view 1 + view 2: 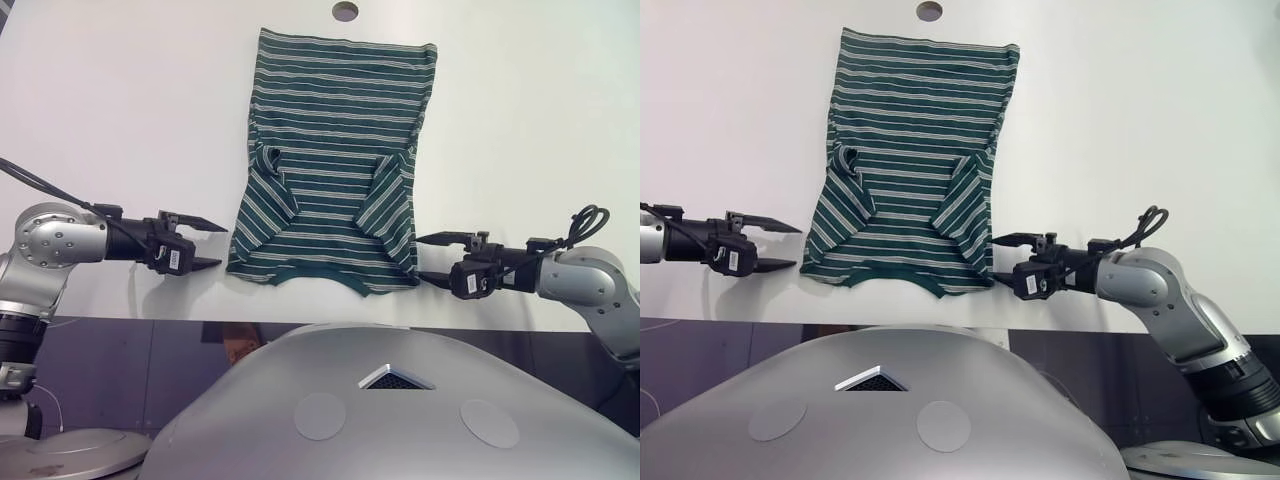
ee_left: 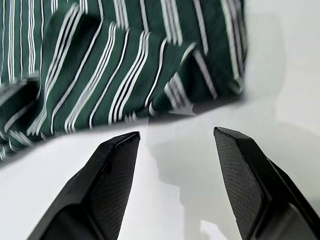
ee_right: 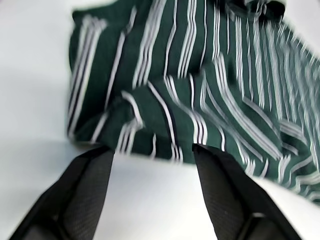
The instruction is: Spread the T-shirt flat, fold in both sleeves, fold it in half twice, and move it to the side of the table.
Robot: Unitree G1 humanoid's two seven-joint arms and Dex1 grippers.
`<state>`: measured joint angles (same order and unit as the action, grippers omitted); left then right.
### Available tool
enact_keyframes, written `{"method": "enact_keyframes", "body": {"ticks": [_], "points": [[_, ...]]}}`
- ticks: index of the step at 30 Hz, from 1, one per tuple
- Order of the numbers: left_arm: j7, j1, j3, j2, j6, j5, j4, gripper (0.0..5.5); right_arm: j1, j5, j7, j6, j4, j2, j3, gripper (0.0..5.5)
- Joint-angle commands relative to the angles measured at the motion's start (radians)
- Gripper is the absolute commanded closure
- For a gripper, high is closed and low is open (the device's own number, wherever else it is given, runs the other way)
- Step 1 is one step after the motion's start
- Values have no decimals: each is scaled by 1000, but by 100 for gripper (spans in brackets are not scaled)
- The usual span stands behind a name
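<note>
While both sleeves [image 1: 272, 195] lie folded in, the T-shirt [image 1: 335, 110] seemingly rests flat.

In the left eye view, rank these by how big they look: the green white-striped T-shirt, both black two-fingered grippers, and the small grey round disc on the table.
1. Green white-striped T-shirt, clearly largest.
2. Left gripper and right gripper look alike; no ranking between them.
3. Small grey round disc, smallest.

This looks like a robotics lab or test room rather than a home. The work surface is a plain white table [image 1: 120, 100] with a round cable hole [image 1: 345, 11] at its far edge, office-desk style, and a dark glossy panel [image 1: 120, 370] runs below its near edge.
</note>
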<state>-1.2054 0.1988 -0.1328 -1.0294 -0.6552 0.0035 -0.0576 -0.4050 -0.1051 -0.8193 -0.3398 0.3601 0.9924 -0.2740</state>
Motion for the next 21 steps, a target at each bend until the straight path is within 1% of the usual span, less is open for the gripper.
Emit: {"method": "enact_keyframes", "body": {"ticks": [1, 2, 5, 6, 7, 9, 10, 11, 13, 15, 16, 17, 19, 21], "points": [[39, -21, -96, 71, -10, 100, -38, 278, 9, -86, 12, -15, -61, -49, -49, 257], [44, -26, -110, 76, -12, 104, -34, 278, 20, -88, 13, -20, -64, -54, -52, 257], [32, -45, -161, 77, 2, 96, -32, 341, 48, -107, 15, -32, -89, -61, -56, 320], [23, -54, -176, 75, 17, 92, -36, 353, 55, -110, 16, -30, -95, -65, -57, 335], [9, -59, -190, 70, 48, 85, -38, 378, 58, -102, 12, -20, -94, -68, -56, 359], [-61, -28, -208, 22, 277, 8, 8, 417, 52, -47, -18, 37, -71, -71, -57, 400], [-104, -8, -213, -11, 407, -52, 49, 428, 48, 13, -49, 106, -45, -68, -56, 413], [-148, 3, -215, -49, 539, -121, 101, 458, 40, 93, -89, 195, 0, -52, -52, 444], [-215, -1, -200, -123, 792, -287, 220, 488, 3, 285, -184, 393, 114, 24, -37, 480], [-269, 0, -154, -208, 1034, -517, 355, 526, -30, 458, -258, 548, 208, 100, -8, 526], [-283, -2, -126, -222, 1122, -616, 393, 542, -15, 540, -265, 616, 231, 99, 12, 544], [-278, -15, -97, -211, 1189, -680, 404, 548, 15, 624, -255, 685, 239, 80, 36, 549], [-238, -83, -49, -154, 1293, -753, 361, 548, 106, 803, -198, 816, 204, 9, 99, 549], [-189, -216, -25, -84, 1418, -798, 247, 548, 250, 980, -108, 955, 95, -94, 165, 549]]}}
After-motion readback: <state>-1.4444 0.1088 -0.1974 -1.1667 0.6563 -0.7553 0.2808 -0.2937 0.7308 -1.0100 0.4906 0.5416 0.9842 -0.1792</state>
